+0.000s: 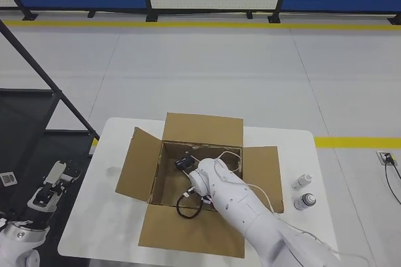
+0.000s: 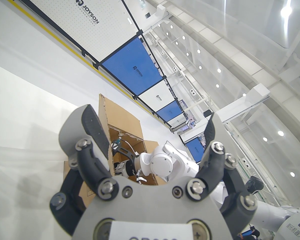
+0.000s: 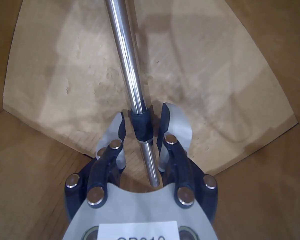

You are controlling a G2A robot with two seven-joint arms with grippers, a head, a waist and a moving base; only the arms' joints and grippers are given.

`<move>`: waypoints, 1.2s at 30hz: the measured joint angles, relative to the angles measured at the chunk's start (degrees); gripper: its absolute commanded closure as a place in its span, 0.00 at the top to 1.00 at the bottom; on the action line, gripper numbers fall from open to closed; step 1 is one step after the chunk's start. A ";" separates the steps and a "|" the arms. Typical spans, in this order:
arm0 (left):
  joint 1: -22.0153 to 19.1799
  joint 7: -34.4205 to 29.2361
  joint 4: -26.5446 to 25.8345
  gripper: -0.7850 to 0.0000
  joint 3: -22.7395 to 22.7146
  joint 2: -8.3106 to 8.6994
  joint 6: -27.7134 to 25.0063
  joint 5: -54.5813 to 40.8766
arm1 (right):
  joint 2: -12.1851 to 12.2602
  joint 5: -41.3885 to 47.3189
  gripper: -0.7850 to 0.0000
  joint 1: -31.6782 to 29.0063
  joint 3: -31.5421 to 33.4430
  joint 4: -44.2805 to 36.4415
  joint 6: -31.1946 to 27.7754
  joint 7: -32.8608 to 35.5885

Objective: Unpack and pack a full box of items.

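An open cardboard box (image 1: pixel 204 127) stands on the white table (image 1: pixel 113 200) with its flaps spread out. My right arm goes down into it, and my right gripper (image 1: pixel 185 163) is near the box's middle. In the right wrist view this gripper (image 3: pixel 143 116) is open and straddles a shiny metal rod (image 3: pixel 122 38) at its black band (image 3: pixel 141 123), with a small gap on each side. The rod lies on the box floor (image 3: pixel 215 76). My left gripper (image 1: pixel 61 167) hangs off the table's left side, open (image 2: pixel 150 121) and holding nothing. It faces the box (image 2: pixel 120 121).
Two small bottles (image 1: pixel 303 180) (image 1: pixel 306 201) stand on the table to the right of the box. A black cable loop (image 1: pixel 187 208) hangs from the right arm over the box. A black frame (image 1: pixel 27 120) stands to the left of the table.
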 measured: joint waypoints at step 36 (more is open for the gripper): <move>0.00 0.00 0.00 1.00 0.00 0.00 0.00 0.00 | 13.87 -19.99 0.00 -19.16 19.86 -59.02 0.63 20.90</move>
